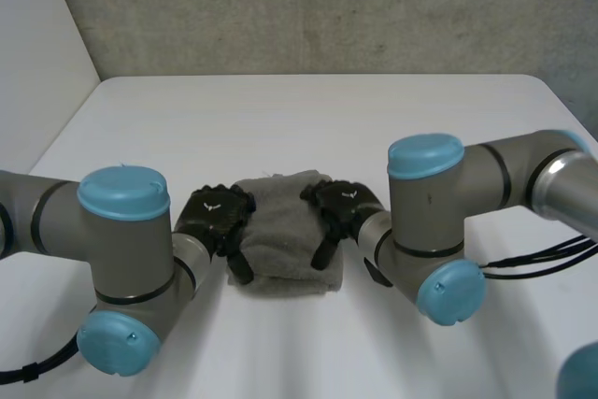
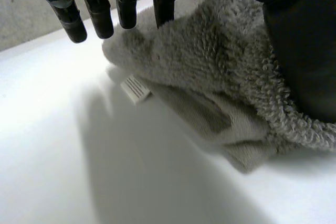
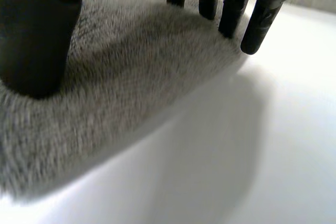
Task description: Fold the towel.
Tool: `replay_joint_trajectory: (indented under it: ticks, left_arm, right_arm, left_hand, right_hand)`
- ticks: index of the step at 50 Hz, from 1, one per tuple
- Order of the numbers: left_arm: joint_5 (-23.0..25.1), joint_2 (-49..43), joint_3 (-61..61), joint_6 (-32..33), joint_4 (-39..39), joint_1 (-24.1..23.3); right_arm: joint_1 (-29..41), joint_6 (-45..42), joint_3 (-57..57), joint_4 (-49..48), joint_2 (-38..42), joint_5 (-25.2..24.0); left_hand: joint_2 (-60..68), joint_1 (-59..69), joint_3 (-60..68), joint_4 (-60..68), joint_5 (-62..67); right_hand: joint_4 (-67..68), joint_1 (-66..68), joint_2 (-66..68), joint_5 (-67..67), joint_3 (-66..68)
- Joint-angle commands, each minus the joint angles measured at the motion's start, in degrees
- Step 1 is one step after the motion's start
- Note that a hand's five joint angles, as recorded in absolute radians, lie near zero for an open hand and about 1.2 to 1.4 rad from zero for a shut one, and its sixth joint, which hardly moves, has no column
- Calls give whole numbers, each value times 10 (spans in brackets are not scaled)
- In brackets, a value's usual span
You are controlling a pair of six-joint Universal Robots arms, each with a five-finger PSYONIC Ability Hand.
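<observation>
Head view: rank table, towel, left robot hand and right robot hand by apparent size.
1. table, by far the largest.
2. towel, a folded grey bundle between the hands.
3. left robot hand and right robot hand: these look alike in size, so they are not ranked against each other.

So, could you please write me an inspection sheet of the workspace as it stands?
Surface: white table, no marks seen.
Job's things: grey towel, folded in layers, a white label showing at one edge.
Clutter: nothing seen.
Hands: left hand on the towel's left edge, right hand on its right edge; both open, thumbs resting on the towel.
Cables: nothing seen near the towel.
Surroundings: grey concrete wall behind the table.
</observation>
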Motion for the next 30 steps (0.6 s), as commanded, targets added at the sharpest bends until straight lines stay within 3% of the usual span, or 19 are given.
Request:
replay_joint_trajectory:
  ticks: [1, 8, 16, 23, 30]
  left_arm:
    - [0, 42, 7, -5, -2, -1]
    - [-3, 116, 17, -10, -8, -8]
    - [-7, 225, 39, -8, -28, 3]
    - [-8, 274, 75, -10, -97, 62]
    - [-9, 279, 82, -10, -126, 66]
  right_arm:
    - [-1, 7, 1, 0, -51, -5]
    - [-16, 10, 14, 5, -159, -4]
    - [-87, 1, 12, 52, -277, 0]
    - [-136, -22, 26, 76, -337, 14]
    - [-158, -65, 57, 73, -359, 43]
  left_hand:
    - [-6, 0, -7, -6, -12]
    - [-8, -2, -9, -8, -14]
    - [-8, -2, -9, -8, -14]
    - [-8, -2, -9, -8, -14]
    - [-8, -2, -9, -8, -14]
  right_hand:
    - [-45, -7, -20, -34, -16]
    - [-45, -7, -20, -34, -16]
    - [-45, -7, -20, -34, -16]
    - [-45, -7, -20, -34, -16]
    - [-45, -7, -20, -34, -16]
